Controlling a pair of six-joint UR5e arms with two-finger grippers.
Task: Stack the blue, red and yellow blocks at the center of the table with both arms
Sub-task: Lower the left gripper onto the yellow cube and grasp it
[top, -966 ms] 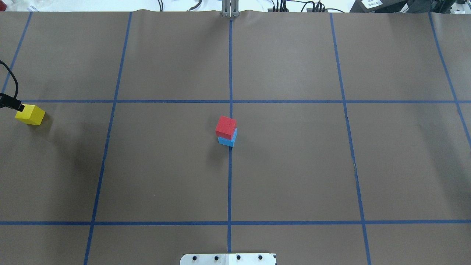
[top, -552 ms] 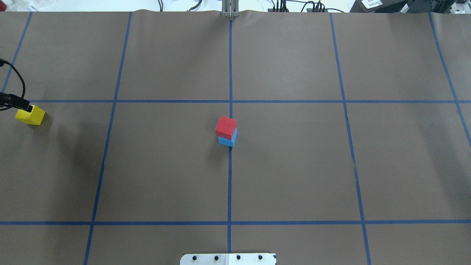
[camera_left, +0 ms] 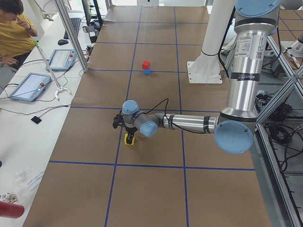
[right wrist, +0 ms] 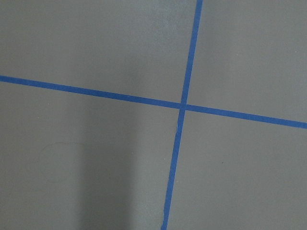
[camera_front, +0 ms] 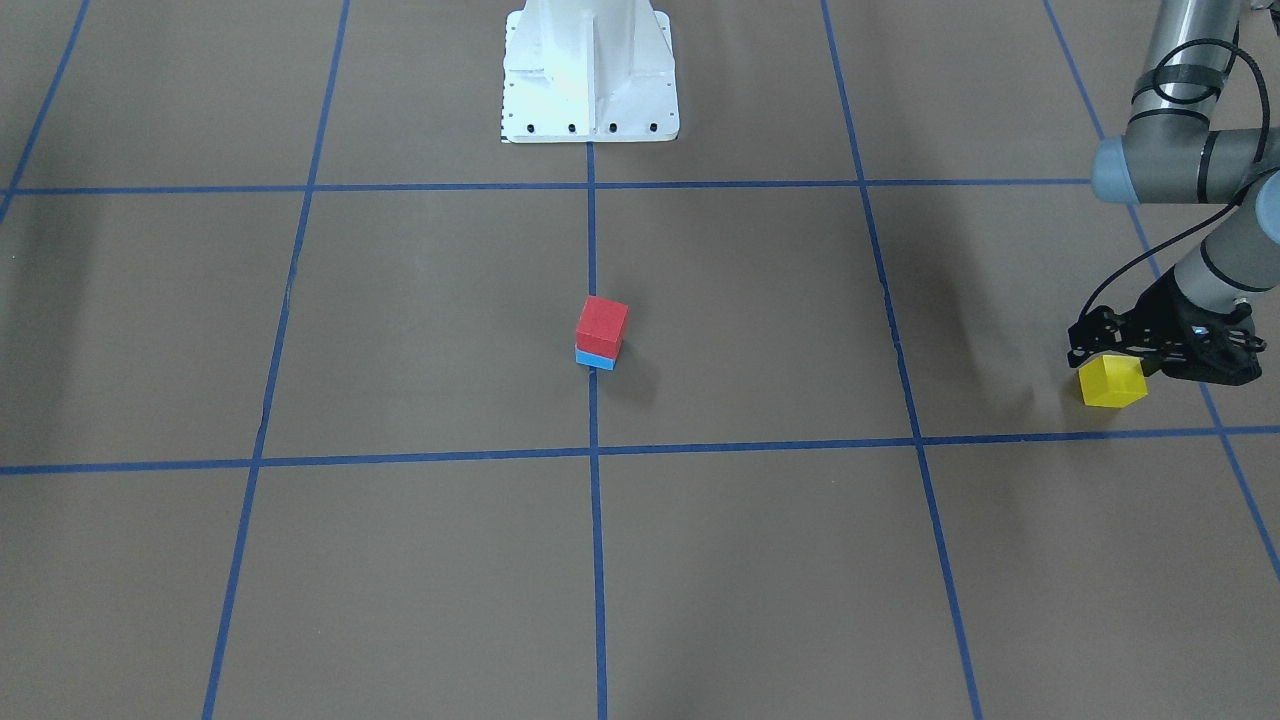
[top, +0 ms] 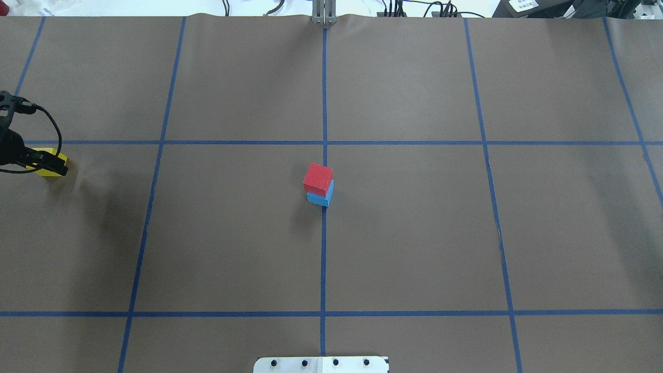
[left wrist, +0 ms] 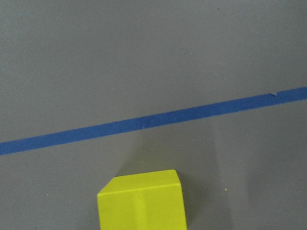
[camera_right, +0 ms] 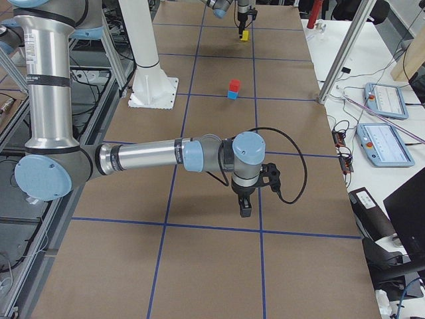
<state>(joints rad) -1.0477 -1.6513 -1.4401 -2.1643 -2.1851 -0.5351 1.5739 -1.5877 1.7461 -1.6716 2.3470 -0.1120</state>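
On the brown paper-covered table, gridded with blue tape lines, a red cube block sits slightly askew on a light-blue cube block at the centre. The yellow cube block lies well apart, on the robot's left. The left arm reaches out low, wrist bent down, its black left gripper hanging just over the yellow cube block and partly hiding it from overhead; its fingers are spread wide. The right gripper points straight down near a tape crossing on the opposite side; whether its grip is open or closed cannot be told.
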